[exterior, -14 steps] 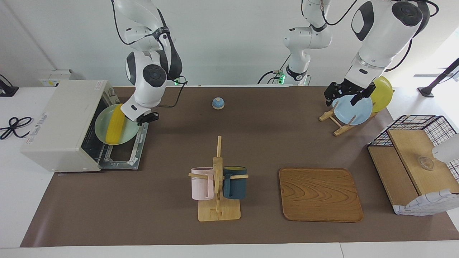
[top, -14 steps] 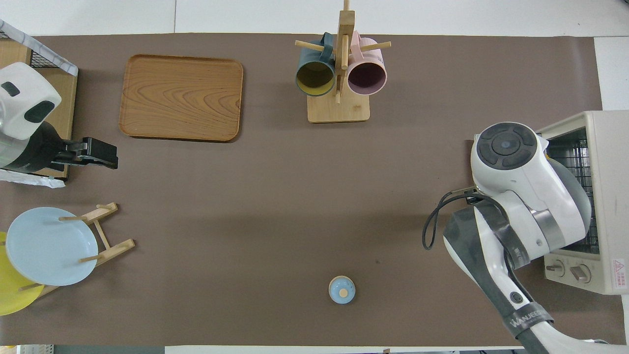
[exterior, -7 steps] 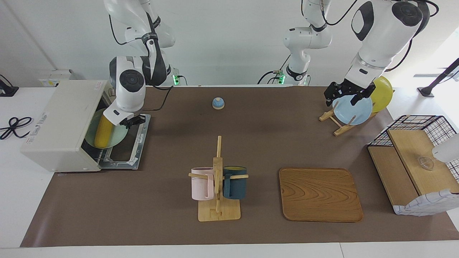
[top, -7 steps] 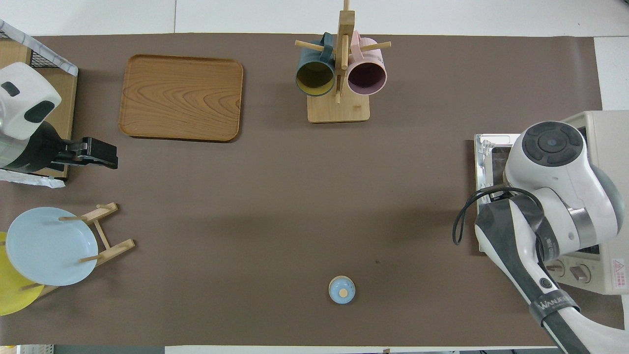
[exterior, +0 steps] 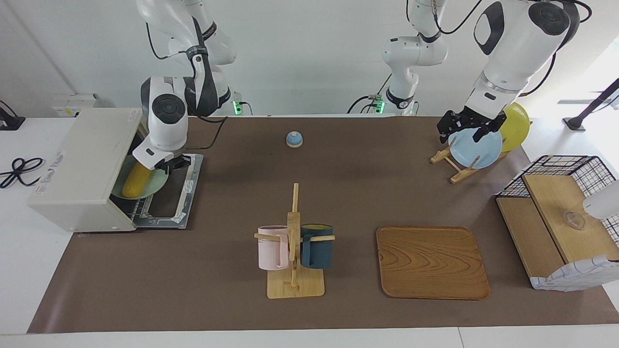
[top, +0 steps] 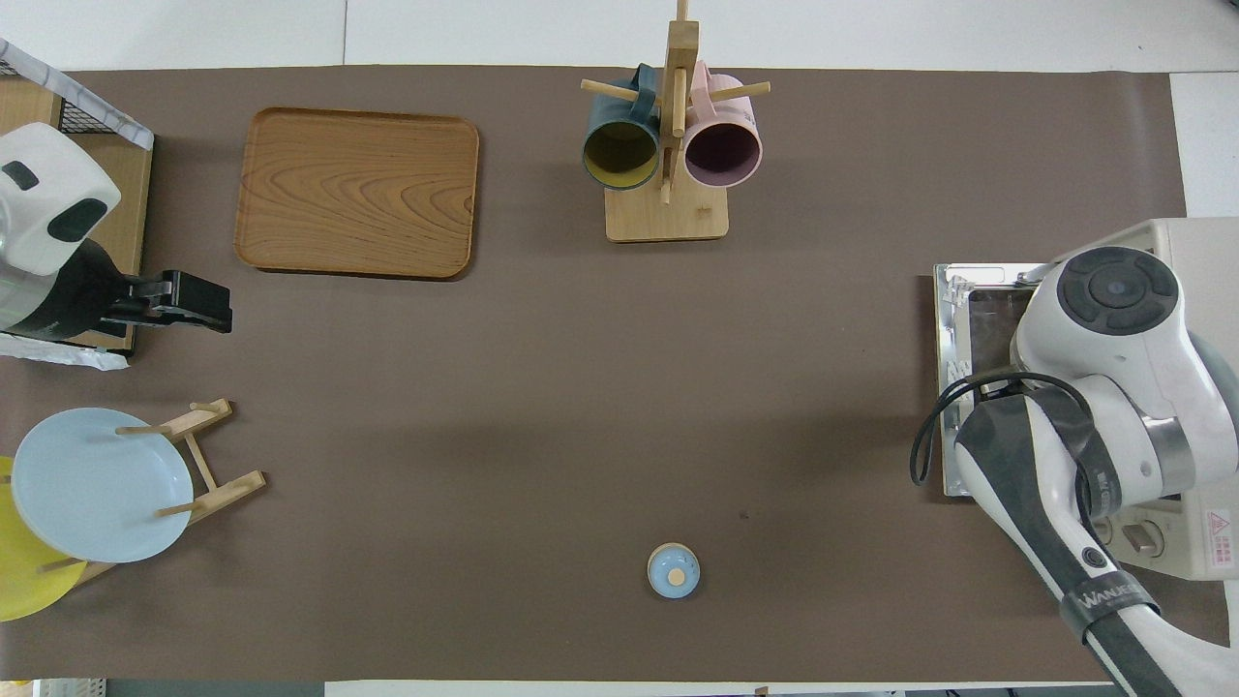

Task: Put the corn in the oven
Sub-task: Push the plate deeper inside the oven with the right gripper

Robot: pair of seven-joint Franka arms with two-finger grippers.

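You get one high camera facing the robots and one overhead looking steeply down; both share the brown table.

White-walled lab, one long table

A plain white wall rises past the white table, which a brown mat covers; bright daylight enters at the far right, and a black cable lies coiled at the left.
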